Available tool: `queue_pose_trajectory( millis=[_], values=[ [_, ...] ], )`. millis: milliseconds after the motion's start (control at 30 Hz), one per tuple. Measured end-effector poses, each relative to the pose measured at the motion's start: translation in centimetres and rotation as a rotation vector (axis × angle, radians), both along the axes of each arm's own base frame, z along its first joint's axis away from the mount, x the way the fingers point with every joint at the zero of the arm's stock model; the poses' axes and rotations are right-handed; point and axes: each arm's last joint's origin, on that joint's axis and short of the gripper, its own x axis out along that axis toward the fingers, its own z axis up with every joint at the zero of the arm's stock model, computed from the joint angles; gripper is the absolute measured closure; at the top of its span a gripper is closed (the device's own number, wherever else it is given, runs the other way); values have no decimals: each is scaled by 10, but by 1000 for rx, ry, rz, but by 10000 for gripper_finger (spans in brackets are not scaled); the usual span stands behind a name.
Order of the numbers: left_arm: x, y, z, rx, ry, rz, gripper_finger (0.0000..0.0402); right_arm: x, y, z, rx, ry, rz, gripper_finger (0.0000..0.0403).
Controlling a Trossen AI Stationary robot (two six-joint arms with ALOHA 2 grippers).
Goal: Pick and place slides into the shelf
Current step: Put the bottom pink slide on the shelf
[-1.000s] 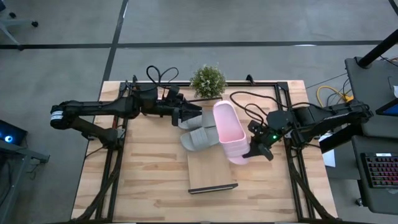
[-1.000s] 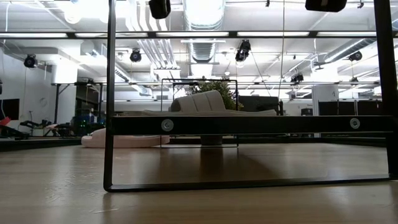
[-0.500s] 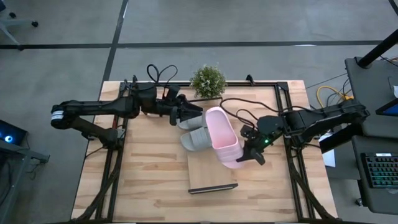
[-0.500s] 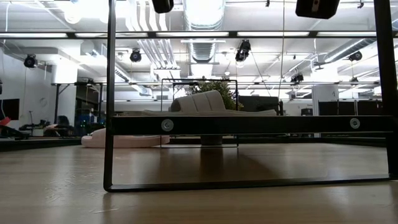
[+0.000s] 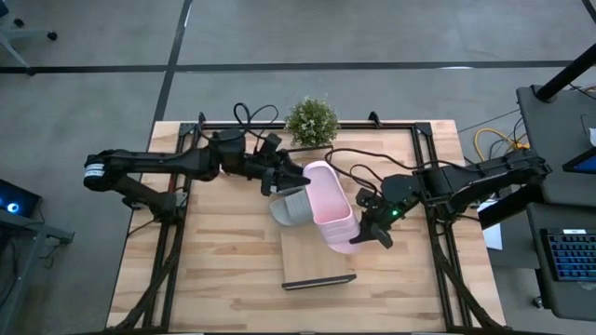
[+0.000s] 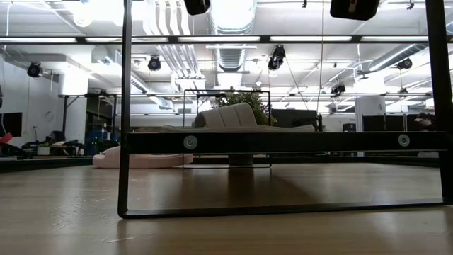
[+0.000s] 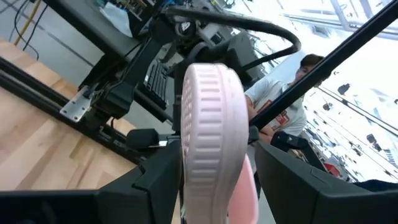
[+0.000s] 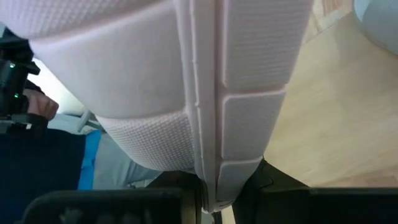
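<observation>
A pale pink slide [image 5: 331, 207] hangs in the air over the shelf [image 5: 317, 259], with my right gripper [image 5: 370, 230] shut on its near right end. My left gripper [image 5: 296, 177] is open, and its fingers [image 7: 155, 183] stand on either side of the slide's far end [image 7: 211, 118]; whether they touch it I cannot tell. A grey slide [image 5: 291, 210] lies sole down on the far part of the shelf and also shows in the low view [image 6: 226, 117]. A second pink slide [image 6: 134, 159] lies flat on the tabletop beside the shelf. My right gripper pinches the pink slide's long side edge [image 8: 214, 177] between its two fingers, near the slide's end. On one side of the fingers is the meshed strap [image 8: 124, 106], on the other the ribbed sole [image 8: 255, 68]. The fingers come from the table's right, slanting down. The slide is lifted clear.
A small potted plant [image 5: 310, 121] stands at the table's far edge behind the shelf. The table's black frame [image 5: 430, 186] runs along both sides. A person [image 7: 292, 93] sits beyond the table's right side. Bare tabletop [image 5: 223, 270] lies at the near left.
My right gripper has carried the pink slide toward the table's left and a little down, still shut on it. My left gripper has gone toward the table's right, and the slide's far end now stands between its fingers. The grey slide has stayed on the shelf.
</observation>
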Motion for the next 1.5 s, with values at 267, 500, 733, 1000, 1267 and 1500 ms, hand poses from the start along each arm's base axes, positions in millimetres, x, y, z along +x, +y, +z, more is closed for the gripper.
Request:
queue_pose_trajectory(
  millis=[267,500,733,1000,1267,1500],
  values=[
    [0,0,1,-5,0,-15,214,-1,1,0,26,11,29,363],
    [3,0,-3,-16,16,-30,214,-1,2,0,51,21,63,363],
    [8,-1,-7,-25,32,-54,214,-2,2,0,62,25,82,363],
    [8,-1,-5,-33,10,-64,214,-2,3,0,88,38,99,363],
    [8,-1,-6,-37,14,-71,214,-1,4,-1,98,48,118,363],
    [8,-1,-6,-37,14,-76,214,15,9,-8,116,42,140,363]
  ],
)
